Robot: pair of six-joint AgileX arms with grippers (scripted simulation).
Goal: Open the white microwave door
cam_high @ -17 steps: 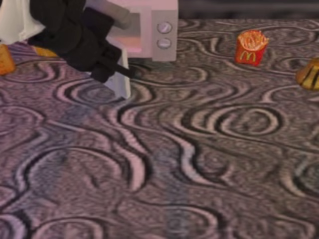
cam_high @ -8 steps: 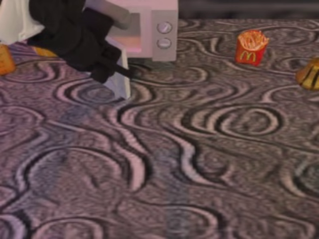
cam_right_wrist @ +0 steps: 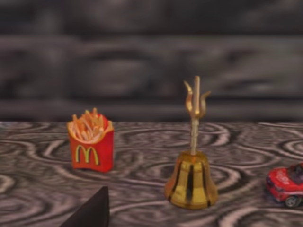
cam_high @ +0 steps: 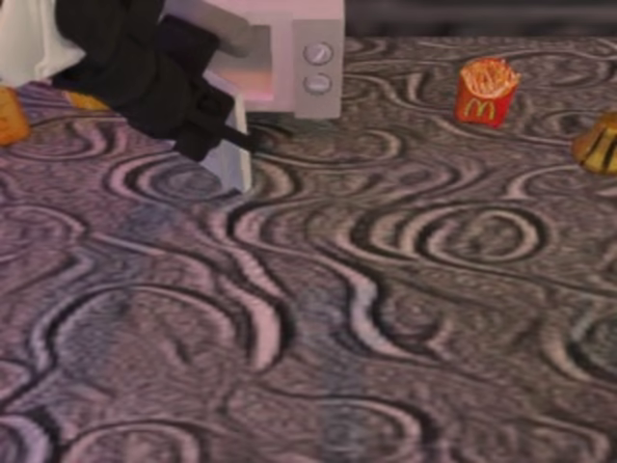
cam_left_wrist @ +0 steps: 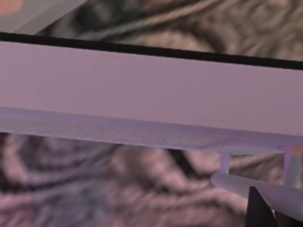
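Door (cam_high: 234, 154) swung out from white microwave (cam_high: 289, 58), cavity showing. L gripper (cam_high: 231, 135) at door's free edge; fingers' state can't tell. R arm out of top view.

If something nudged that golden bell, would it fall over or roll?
The golden bell would probably stay up under a light nudge, since it stands on a wide flared base. Its tall thin handle could tip it under a harder one. On its side, it might roll in a curve.

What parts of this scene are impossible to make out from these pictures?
- Top view: the left gripper at the door; the black arm covers its fingers.
- Top view: the white microwave is cut off by the upper edge.
- Right wrist view: the red toy car is cut off by the edge.
- The right gripper appears only as a dark corner.
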